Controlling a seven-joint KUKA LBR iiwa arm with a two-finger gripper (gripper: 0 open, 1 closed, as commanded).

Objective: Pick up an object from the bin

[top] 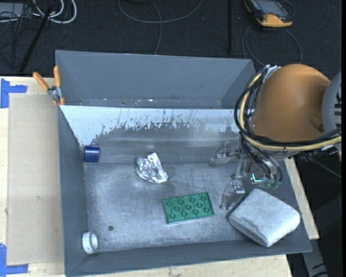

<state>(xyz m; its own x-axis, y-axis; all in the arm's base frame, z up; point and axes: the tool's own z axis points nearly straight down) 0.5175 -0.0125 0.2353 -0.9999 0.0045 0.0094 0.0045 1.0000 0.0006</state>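
Observation:
My gripper (228, 176) hangs low at the right side of the bin, open, with one fingertip (222, 154) toward the back and the other (232, 197) toward the front. Nothing is between them. A grey-white padded block (264, 216) lies just in front and to the right of the near fingertip, in the bin's front right corner. A green studded plate (188, 207) lies flat on the floor a little to the left of the gripper. Further left rests a crumpled ball of silver foil (151, 169).
A small blue cylinder (91, 153) sits against the left wall at the back. A small white roll (89, 242) lies in the front left corner. The arm's orange dome and cables hang over the bin's right wall.

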